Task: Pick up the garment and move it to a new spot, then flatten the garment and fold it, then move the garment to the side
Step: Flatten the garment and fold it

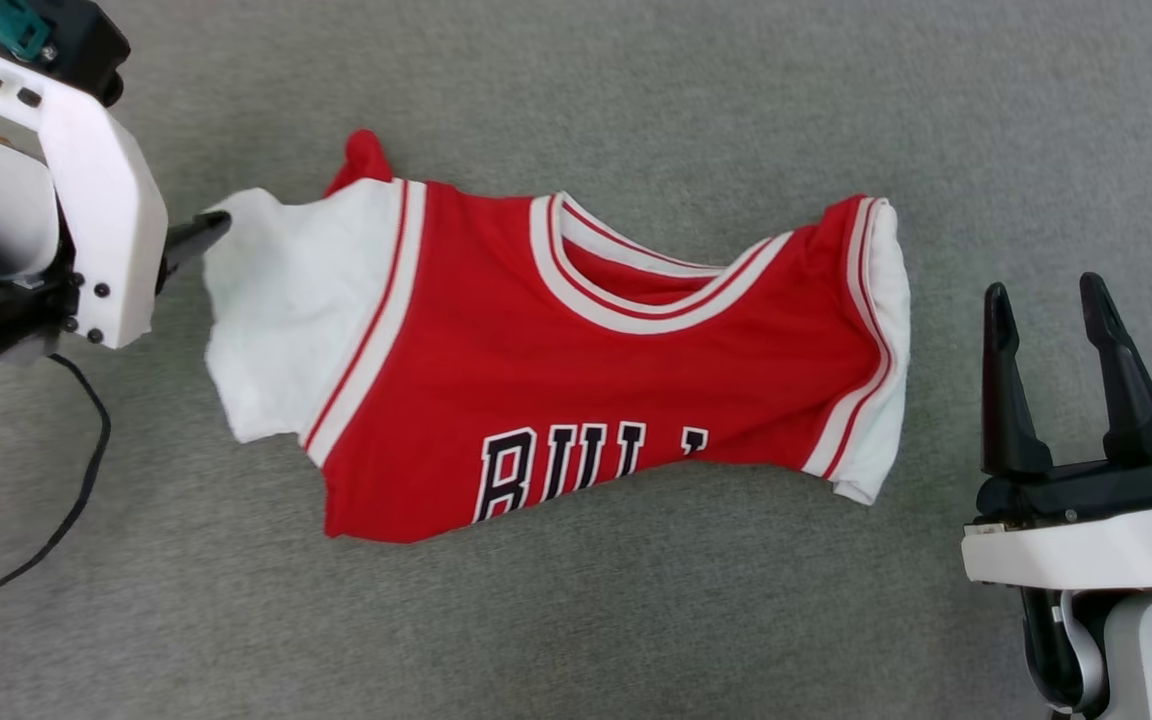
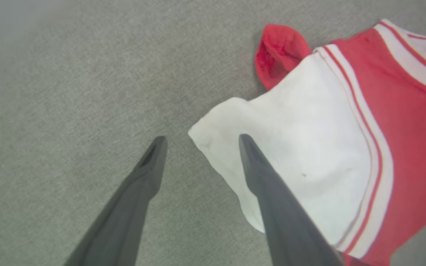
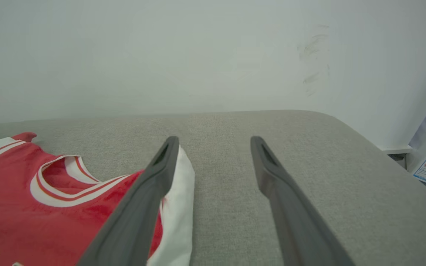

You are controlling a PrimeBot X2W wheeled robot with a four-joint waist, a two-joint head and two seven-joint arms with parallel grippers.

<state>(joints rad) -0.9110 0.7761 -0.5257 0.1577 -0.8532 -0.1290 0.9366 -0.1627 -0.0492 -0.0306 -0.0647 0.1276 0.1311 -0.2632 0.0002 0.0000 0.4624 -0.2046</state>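
Garment (image 1: 576, 390) of smooth red cloth lies rumpled on coarse grey surface (image 1: 636, 620).

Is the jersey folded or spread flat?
Partly folded: the garment has sleeves spread, but its lower edge cuts through the lettering, so the bottom looks tucked under.

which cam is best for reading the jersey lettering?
Head view: the lettering sits near centre, sharp and face-on, though it is cut off at the lower edge of the jersey. Left wrist view catches a sliver at its right edge; right wrist view, scraps in its bottom left corner.
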